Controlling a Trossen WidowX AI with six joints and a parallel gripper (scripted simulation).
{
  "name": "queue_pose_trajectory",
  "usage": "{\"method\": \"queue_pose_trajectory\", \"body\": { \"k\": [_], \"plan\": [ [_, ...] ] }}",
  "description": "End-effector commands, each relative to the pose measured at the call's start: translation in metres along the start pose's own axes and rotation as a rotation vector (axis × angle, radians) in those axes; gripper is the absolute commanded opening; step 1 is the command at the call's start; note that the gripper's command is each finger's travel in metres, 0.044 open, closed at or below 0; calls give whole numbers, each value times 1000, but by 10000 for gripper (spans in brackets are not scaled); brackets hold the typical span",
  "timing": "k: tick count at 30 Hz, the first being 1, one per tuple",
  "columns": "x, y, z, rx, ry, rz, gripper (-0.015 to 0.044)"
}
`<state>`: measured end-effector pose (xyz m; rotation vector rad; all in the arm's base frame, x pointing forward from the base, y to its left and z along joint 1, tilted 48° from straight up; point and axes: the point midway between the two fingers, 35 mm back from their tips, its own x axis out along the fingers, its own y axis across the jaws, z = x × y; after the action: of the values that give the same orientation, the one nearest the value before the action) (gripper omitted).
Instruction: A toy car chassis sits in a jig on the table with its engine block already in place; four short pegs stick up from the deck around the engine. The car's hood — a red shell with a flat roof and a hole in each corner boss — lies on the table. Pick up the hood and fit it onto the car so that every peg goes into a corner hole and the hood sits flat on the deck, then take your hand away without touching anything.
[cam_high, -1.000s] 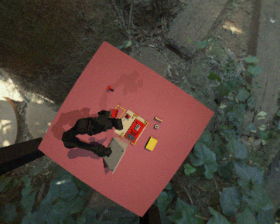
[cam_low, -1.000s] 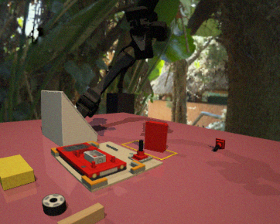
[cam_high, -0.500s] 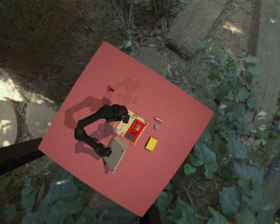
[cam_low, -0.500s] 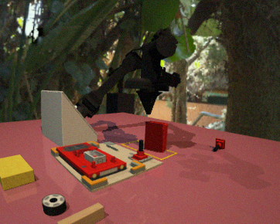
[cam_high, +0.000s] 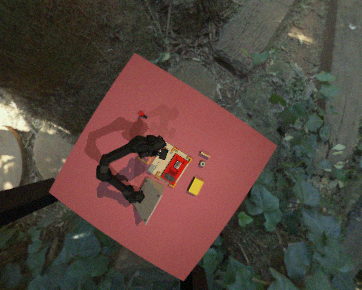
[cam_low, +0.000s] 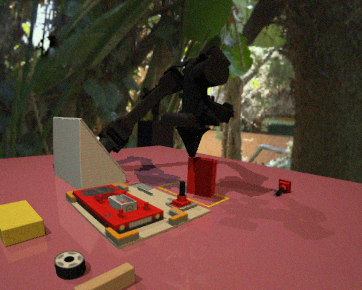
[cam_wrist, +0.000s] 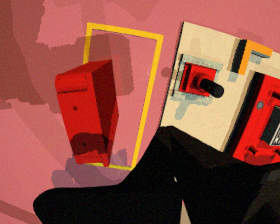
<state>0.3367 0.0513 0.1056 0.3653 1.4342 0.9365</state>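
Note:
The red hood (cam_low: 202, 177) (cam_wrist: 85, 117) stands on edge inside a yellow outline (cam_wrist: 151, 90); two small dark spots show on its side in the wrist view. In the top view the arm hides it. The red chassis (cam_high: 170, 171) (cam_low: 95, 201) (cam_wrist: 250, 137) sits in the tan jig (cam_low: 192, 214) (cam_wrist: 200, 122) with the grey engine block (cam_high: 177, 164) (cam_low: 122, 202) on its deck. Short red pegs show beside the engine. My gripper (cam_low: 194, 155) (cam_wrist: 165, 132) is shut and empty, pointing down. Its tips appear near the hood's top edge in the exterior view; whether they touch is unclear.
A red base with a black post (cam_low: 181, 192) (cam_wrist: 212, 88) stands on the jig board beside the chassis. A similar piece (cam_high: 142, 114) (cam_low: 284, 187) lies apart. A grey wedge (cam_high: 151, 200) (cam_low: 70, 155), yellow block (cam_high: 195, 185) (cam_low: 20, 222), wheel (cam_high: 202, 163) (cam_low: 70, 265) and wooden bar (cam_low: 107, 280) are around.

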Motion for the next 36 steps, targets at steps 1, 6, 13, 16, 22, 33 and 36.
{"method": "queue_pose_trajectory", "body": {
  "k": [1,6,13,16,22,33,36],
  "plan": [
    [18,2,-1,7,1,8,0],
    [28,2,-2,7,0,9,0],
    [28,5,-2,7,1,9,0],
    [28,8,-1,7,1,9,0],
    [28,14,-1,7,1,8,0],
    [28,25,0,7,1,8,0],
    [28,28,1,7,1,8,0]
  ]
}}
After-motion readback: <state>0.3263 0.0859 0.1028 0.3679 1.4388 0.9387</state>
